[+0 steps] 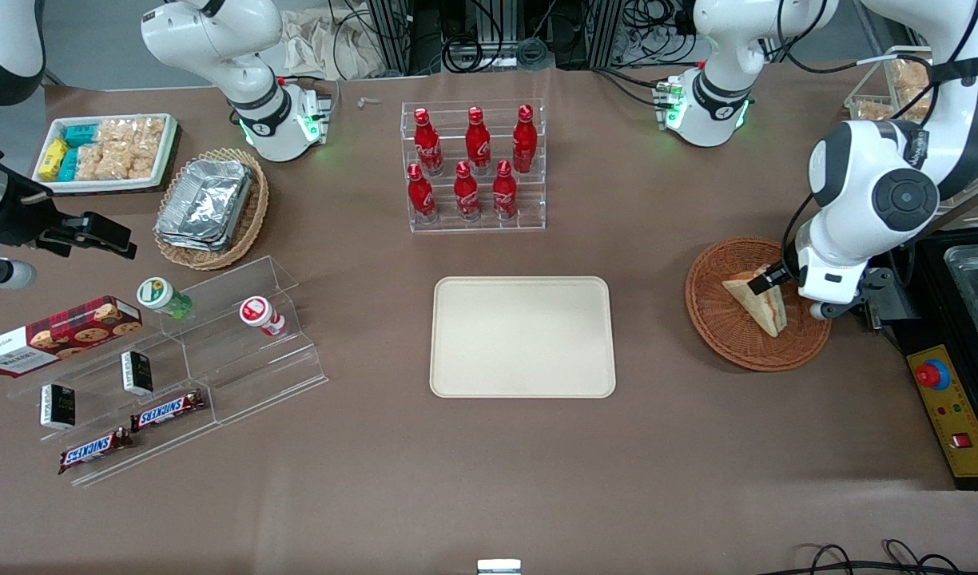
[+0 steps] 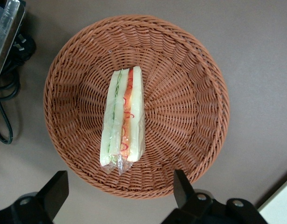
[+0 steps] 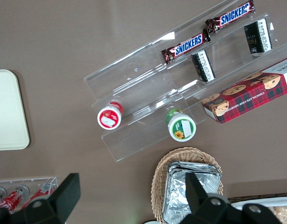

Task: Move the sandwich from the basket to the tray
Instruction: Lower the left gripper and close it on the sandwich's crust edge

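Hovering my left gripper (image 2: 120, 196) above the reddish-brown wicker basket (image 1: 725, 331), I see its two fingers (image 2: 54, 191) spread wide apart with nothing between them, while the wrapped sandwich (image 2: 123, 120) stands on edge inside the basket, its red, orange and green filling facing the wrist camera. The cream tray (image 1: 523, 336) lies well apart from the basket, toward the parked arm's end of the table, and is bare. I judge the main hazards as follows: the clear film on the wedge may let it slip if I close on the wrapper alone; soft bread may crush under a firm pinch; a descent off the wedge's line may tip it flat against the weave; and a fingertip may catch the basket's sloping wall.
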